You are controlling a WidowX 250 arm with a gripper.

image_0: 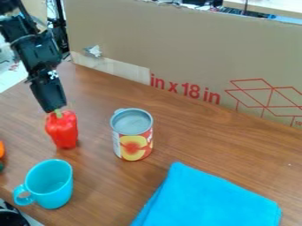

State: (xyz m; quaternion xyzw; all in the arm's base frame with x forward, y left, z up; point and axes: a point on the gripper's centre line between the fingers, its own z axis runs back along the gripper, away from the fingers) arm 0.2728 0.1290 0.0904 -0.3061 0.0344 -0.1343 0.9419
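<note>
The largest thing I see is the brown table (pixel 200 137), with wood grain running in soft lines. Behind it stands a flat sheet of cardboard (pixel 177 48), with red print and a pale strip of tape. On the near side lies a bright blue cloth (pixel 206 198), folded and soft-looking. My black gripper (pixel 56 108) points down over the left part of the table, at the stem of the red pepper (pixel 62 129). I cannot tell whether it is spread or pinches this stem. To the right of the pepper is an upright cylindrical can (pixel 133 140), with a grey round rim and a yellow and red fruit label. Nearer the camera than the pepper is a turquoise mug (pixel 54 187), smooth, with a curved handle. The pepper is upright, glossy, bright red, with lobed sides, narrower toward its bottom, and its short stem is green.
</note>
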